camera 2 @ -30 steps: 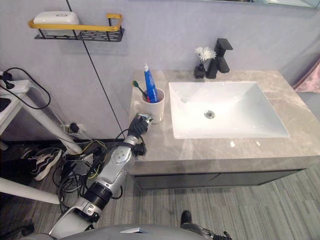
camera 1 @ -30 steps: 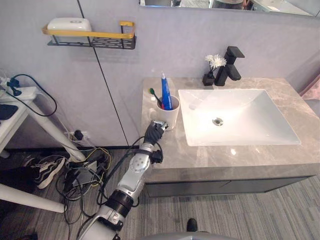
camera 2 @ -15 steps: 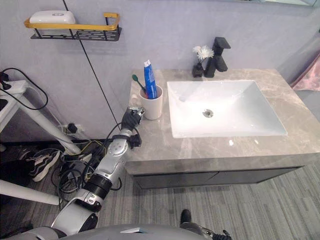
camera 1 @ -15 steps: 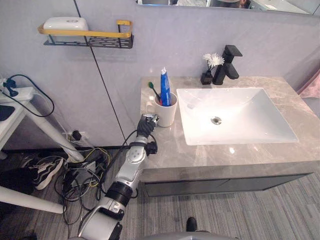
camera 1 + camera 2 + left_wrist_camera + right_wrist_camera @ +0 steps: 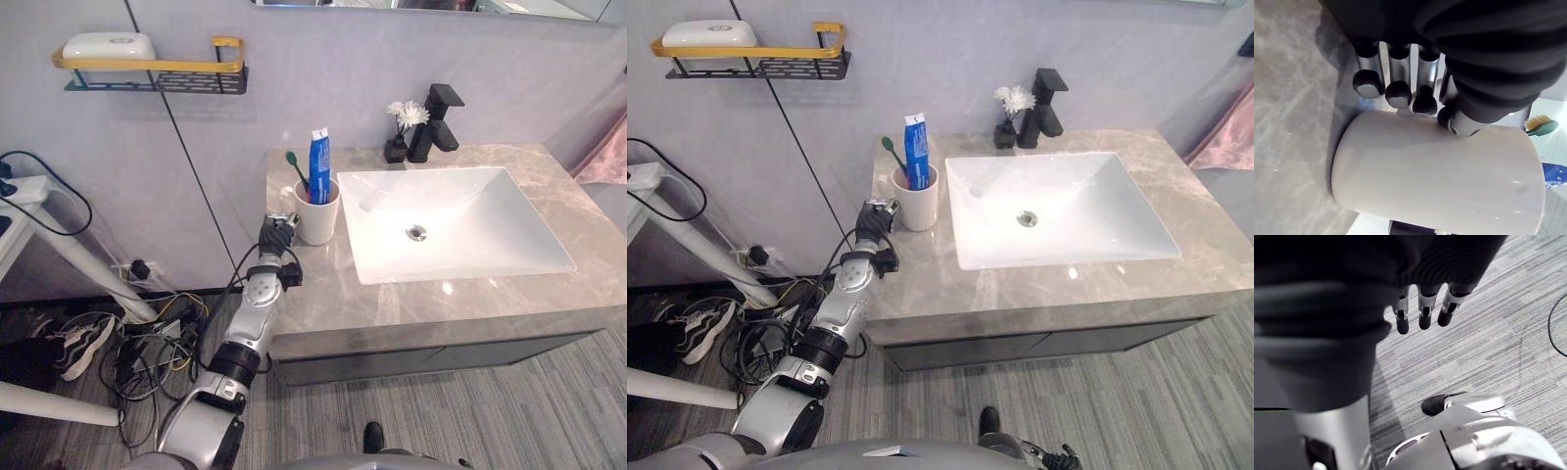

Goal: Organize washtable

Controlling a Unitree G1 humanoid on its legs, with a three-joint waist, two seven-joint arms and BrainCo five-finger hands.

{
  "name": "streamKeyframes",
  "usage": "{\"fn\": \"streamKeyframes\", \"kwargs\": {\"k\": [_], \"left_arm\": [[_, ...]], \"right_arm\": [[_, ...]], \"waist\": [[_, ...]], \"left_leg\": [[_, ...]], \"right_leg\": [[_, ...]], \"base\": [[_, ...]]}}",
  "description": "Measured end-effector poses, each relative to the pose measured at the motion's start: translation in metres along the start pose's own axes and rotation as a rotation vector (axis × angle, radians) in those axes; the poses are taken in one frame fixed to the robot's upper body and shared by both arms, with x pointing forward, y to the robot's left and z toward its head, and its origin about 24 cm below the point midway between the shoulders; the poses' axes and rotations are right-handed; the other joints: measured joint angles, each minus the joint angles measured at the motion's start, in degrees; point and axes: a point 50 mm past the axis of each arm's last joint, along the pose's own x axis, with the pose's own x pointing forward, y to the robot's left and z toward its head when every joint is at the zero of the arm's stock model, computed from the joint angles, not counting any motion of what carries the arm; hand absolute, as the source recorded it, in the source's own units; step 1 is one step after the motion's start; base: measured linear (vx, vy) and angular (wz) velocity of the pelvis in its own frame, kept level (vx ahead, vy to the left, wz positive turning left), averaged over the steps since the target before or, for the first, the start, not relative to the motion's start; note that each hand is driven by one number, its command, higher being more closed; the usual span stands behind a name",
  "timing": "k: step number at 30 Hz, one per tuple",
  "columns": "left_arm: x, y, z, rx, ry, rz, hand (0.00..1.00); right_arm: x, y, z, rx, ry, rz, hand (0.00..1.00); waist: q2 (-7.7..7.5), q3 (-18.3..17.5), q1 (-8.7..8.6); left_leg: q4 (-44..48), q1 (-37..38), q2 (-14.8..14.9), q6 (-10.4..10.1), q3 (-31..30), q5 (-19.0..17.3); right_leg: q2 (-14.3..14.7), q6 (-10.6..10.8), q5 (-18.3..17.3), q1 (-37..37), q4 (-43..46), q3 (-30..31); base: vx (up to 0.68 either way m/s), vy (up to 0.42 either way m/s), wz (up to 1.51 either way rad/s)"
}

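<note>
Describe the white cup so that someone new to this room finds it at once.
Find the white rectangular sink in the grey marble countertop. Just to its left, near the counter's left edge, stands a plain white cup. It alone holds a blue toothpaste tube and a green toothbrush.

toothbrush (image 5: 297,168) base hidden in cup (image 5: 316,215)

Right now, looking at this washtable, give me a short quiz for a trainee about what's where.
1. True or false: the white cup stands inside the sink.
2. What stands in the cup? A) toothbrush and toothpaste tube B) flowers C) soap.
3. Fill in: the left hand has its fingertips at the side of the ___.
Key: 1 false; 2 A; 3 cup.
</note>
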Motion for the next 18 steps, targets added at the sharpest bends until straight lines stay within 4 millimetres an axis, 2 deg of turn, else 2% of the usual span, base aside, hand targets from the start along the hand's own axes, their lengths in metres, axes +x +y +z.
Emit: {"fn": "streamKeyframes", "kwargs": {"k": [7, 13, 18], "left_arm": [[-0.014, -0.005, 0.001, -0.022, -0.023, -0.049, 1.0], [-0.036, -0.02, 0.0, -0.048, -0.043, -0.166, 1.0], [-0.044, -0.037, -0.002, -0.062, -0.032, -0.27, 1.0]], "right_arm": [[0.0, 0.0, 0.0, 0.0, 0.0, 0.006, 0.0], [0.0, -0.001, -0.002, -0.002, 0.003, 0.006, 0.0], [-0.001, -0.001, -0.002, -0.002, 0.004, 0.009, 0.0]], "waist": [[0.14, 0.2, 0.14], [0.14, 0.2, 0.33], [0.14, 0.2, 0.53]], "left_leg": [[0.1, -0.1, 0.0, 0.0, -0.3, 0.0], [0.2, -0.4, 0.0, 0.0, -0.9, 0.0], [0.4, -0.9, 0.0, 0.0, -1.3, 0.0]], "right_leg": [[0.0, 0.0, 0.0, 0.2, 0.0, -0.3], [-0.1, 0.0, 0.0, 0.5, 0.0, -0.9], [-0.2, 0.0, -0.1, 0.5, 0.0, -1.3]], "base": [[0.0, 0.0, 0.01], [0.0, 0.002, 0.05], [-0.01, -0.001, 0.04]]}}
